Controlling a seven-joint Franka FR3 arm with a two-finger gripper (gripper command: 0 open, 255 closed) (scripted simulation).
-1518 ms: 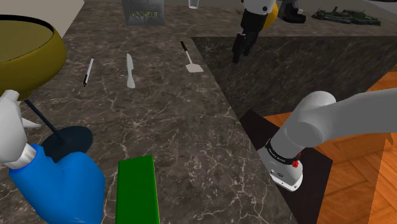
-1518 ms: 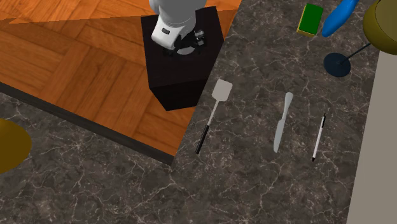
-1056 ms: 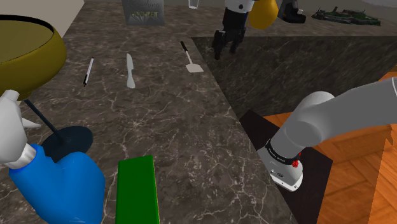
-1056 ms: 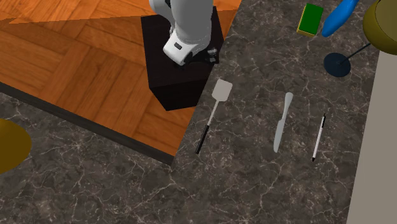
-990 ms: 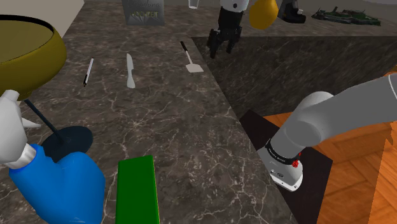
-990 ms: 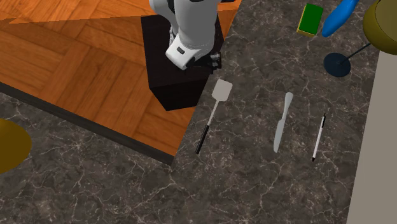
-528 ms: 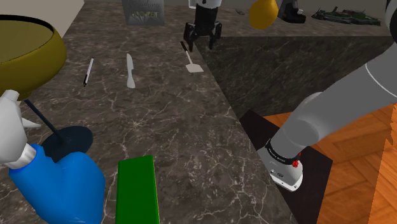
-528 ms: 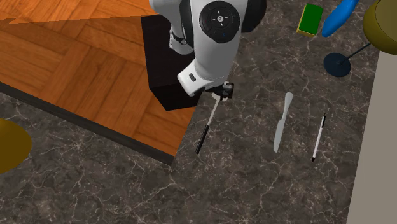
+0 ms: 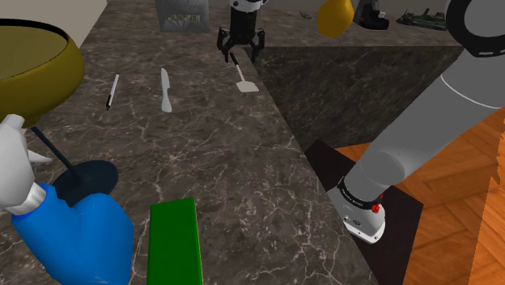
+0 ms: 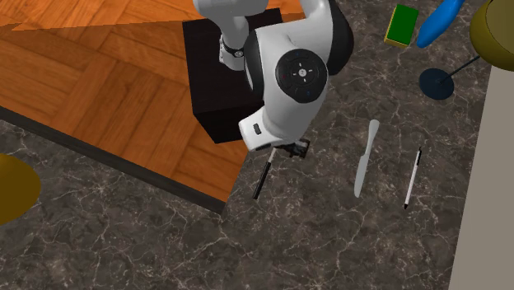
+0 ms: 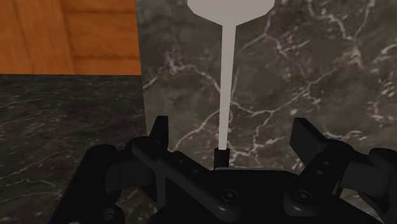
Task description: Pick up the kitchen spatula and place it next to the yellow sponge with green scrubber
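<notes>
Spatula (image 9: 244, 75) lies flat on the dark marbled counter (image 9: 210, 154), close along the counter's edge. Its pale blade (image 11: 229, 7) points toward the stand (image 10: 216, 107), and its black handle (image 10: 261, 180) points away from it. The gripper (image 9: 240, 53) is positioned over the spatula where the thin pale shaft (image 11: 224, 83) joins the handle. The wrist view shows the fingers (image 11: 159, 129) spread wide, one on each side of the shaft with clear counter between each finger and it, so nothing is gripped. Its height above the spatula cannot be determined. In the second exterior view the white hand covers the spatula's blade and most of its shaft, leaving the handle exposed. A grey knife (image 10: 365, 158) lies roughly parallel to the spatula, on the side away from the counter's edge. A slim pen (image 10: 413, 177) lies beyond the knife. The sponge (image 10: 402, 25), green on top with a yellow side, rests well apart from the spatula, out past its blade end. A blue bottle (image 10: 444, 21) sits just beside the sponge, on its side away from the spatula. A dark blue disc (image 10: 435, 84) and an olive bowl (image 10: 495, 33) also stand well apart from the spatula, beyond the knife and pen. Orange wooden floor (image 10: 99, 74) borders the counter on the spatula's near side.
</notes>
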